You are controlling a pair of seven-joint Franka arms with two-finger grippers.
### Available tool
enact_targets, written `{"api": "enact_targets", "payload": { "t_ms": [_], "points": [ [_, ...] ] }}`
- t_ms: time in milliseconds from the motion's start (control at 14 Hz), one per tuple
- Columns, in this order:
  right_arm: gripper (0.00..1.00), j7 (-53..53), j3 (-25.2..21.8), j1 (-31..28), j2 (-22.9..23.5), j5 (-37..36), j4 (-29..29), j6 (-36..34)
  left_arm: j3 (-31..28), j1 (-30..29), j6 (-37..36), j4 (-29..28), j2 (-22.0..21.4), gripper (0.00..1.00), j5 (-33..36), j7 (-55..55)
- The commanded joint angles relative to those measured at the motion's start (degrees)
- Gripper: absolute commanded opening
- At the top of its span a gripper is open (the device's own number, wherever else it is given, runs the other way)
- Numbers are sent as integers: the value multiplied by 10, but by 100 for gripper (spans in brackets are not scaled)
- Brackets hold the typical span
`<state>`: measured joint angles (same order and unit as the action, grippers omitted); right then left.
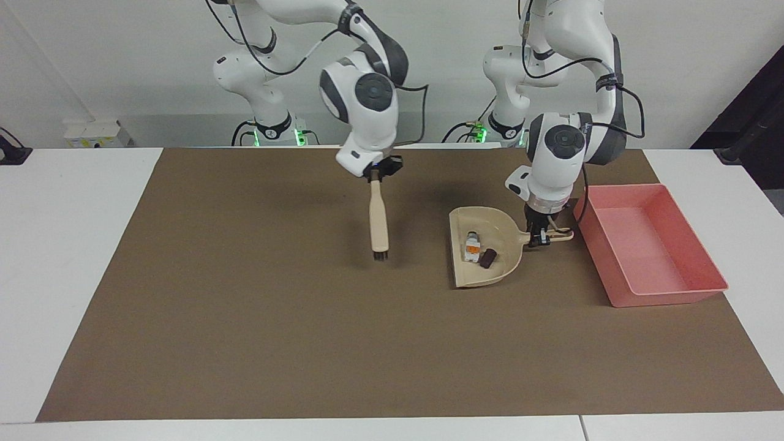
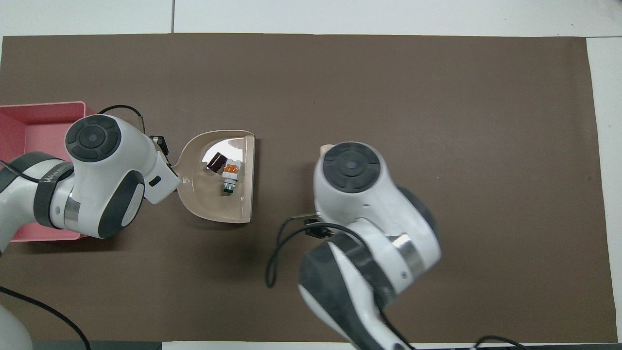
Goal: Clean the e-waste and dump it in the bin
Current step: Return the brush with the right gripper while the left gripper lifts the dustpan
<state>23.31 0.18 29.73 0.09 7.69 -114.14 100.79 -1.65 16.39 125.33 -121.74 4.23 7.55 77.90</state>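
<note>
The e-waste [image 1: 473,247] lies in the beige dustpan [image 1: 496,229]: a whitish piece with orange bits and a dark block [image 1: 487,258] beside it. It also shows in the overhead view [image 2: 228,172], in the dustpan [image 2: 214,204]. My left gripper [image 1: 539,236] is shut on the dustpan's handle [image 1: 558,234], next to the pink bin [image 1: 637,245]. My right gripper [image 1: 376,173] is shut on a beige brush [image 1: 378,217], which hangs bristles down over the middle of the mat. In the overhead view both grippers are hidden under their wrists.
The bin [image 2: 34,114] stands at the left arm's end of the brown mat [image 1: 245,306], its long wall close to the dustpan's handle. White table shows around the mat.
</note>
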Motion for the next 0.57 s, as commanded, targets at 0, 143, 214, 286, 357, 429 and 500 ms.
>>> {"api": "enact_targets", "payload": {
  "t_ms": [0, 143, 214, 286, 357, 429, 500],
  "points": [
    [0, -139, 9, -131, -124, -14, -139, 13, -1, -28, -52, 21, -39, 0, -28, 46],
    [0, -222, 9, -243, -131, -19, -149, 5, -9, -38, -80, 38, -56, 0, -44, 52],
    [0, -257, 9, -292, -132, -40, -155, 11, -8, -68, -90, 42, -63, 0, -46, 61],
    [0, -298, 9, -330, -130, -67, -158, 19, -8, -88, -94, 44, -71, 0, -60, 80],
    [0, -337, 9, -364, -125, -89, -159, 40, -9, -107, -95, 44, -80, 0, -75, 109],
    [0, -355, 9, -382, -111, -105, -159, 47, -9, -128, -97, 45, -84, 0, -76, 133],
    [0, -354, 9, -391, -94, -113, -159, 50, -9, -147, -107, 55, -84, 0, -79, 151]
  ]
}}
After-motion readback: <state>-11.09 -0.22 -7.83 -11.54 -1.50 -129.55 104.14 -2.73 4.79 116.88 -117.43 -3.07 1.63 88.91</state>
